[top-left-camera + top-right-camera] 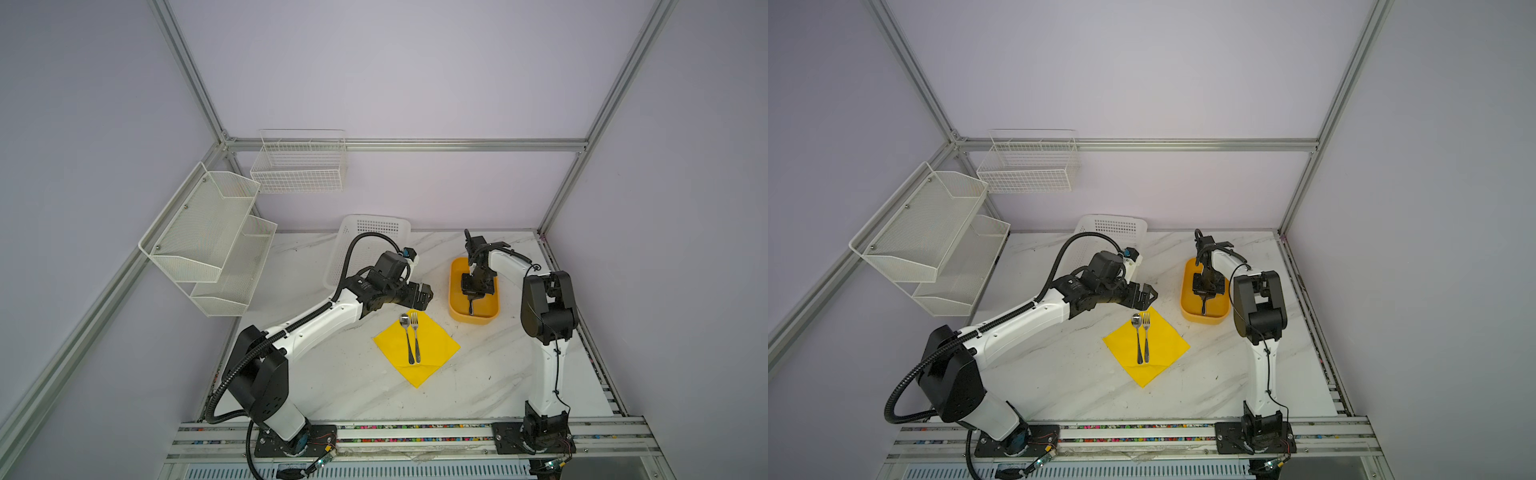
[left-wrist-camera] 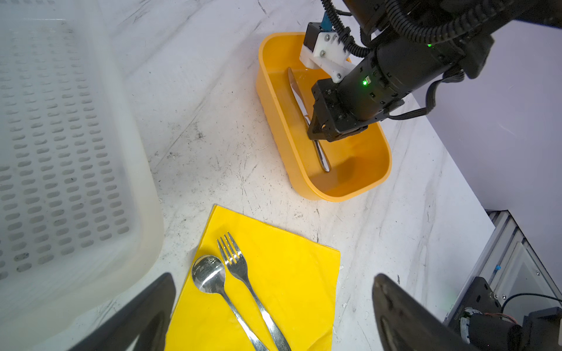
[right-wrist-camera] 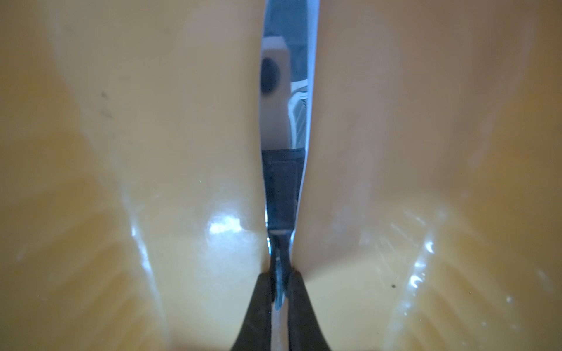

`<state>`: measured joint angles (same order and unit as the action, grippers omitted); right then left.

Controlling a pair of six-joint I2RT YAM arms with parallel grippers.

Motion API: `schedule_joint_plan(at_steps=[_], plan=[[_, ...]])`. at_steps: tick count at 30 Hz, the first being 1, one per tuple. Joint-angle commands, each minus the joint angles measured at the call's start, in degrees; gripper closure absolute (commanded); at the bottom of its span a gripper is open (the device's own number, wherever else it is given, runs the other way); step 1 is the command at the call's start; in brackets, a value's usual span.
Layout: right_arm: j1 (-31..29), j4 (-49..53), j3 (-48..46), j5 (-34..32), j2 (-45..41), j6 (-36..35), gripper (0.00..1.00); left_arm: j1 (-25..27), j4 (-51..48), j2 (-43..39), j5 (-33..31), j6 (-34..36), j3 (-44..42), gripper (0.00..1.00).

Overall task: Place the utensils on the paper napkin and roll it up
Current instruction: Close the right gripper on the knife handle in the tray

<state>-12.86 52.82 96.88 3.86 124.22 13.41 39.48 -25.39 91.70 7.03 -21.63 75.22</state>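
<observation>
The yellow paper napkin [image 1: 432, 349] [image 1: 1163, 349] [image 2: 289, 288] lies flat on the marble table, one corner pointing to the front. On it a spoon [image 1: 405, 328] [image 2: 209, 275] and a fork [image 1: 415, 332] [image 2: 237, 264] lie side by side. My left gripper [image 1: 424, 297] [image 1: 1144, 297] [image 2: 273, 278] hovers open just behind the napkin's far corner, holding nothing. A silver knife [image 2: 296, 91] [image 3: 286, 121] lies lengthwise in the orange tub [image 1: 453, 291] [image 1: 1185, 291] [image 2: 273, 121]. My right gripper [image 1: 472, 297] [image 1: 1203, 296] [image 3: 279, 282] reaches down into the tub, shut on the knife near its middle.
A white perforated basket [image 1: 374, 228] [image 2: 60, 136] stands at the back, left of the tub and close to the left arm. White mesh shelves [image 1: 208, 237] hang on the left wall, a wire basket [image 1: 299, 166] on the back wall. The right arm's elbow [image 1: 548, 307] rises beside the tub.
</observation>
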Motion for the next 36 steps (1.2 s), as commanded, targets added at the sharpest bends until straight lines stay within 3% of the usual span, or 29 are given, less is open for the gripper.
schedule_joint_plan(at_steps=[1, 19, 30, 36], plan=[[-0.5, -0.3, 1.6, -2.2, 1.6, -0.9, 0.94, -0.3, 0.4, -1.7, 0.0, 0.6, 0.6, 0.0], [-1.0, -1.7, -5.0, -1.5, 5.1, 1.0, 0.83, -0.6, 0.2, -0.4, 0.1, 1.1, 1.4, 0.0], [-1.8, -3.6, -10.0, -2.7, 7.1, 2.3, 0.83, -1.0, 0.3, -1.1, 0.2, 1.0, 0.6, 0.0], [-1.8, -3.4, -9.9, -4.0, 5.7, 2.5, 0.88, -1.1, 0.3, -1.6, 0.1, 0.9, 0.3, 0.0]])
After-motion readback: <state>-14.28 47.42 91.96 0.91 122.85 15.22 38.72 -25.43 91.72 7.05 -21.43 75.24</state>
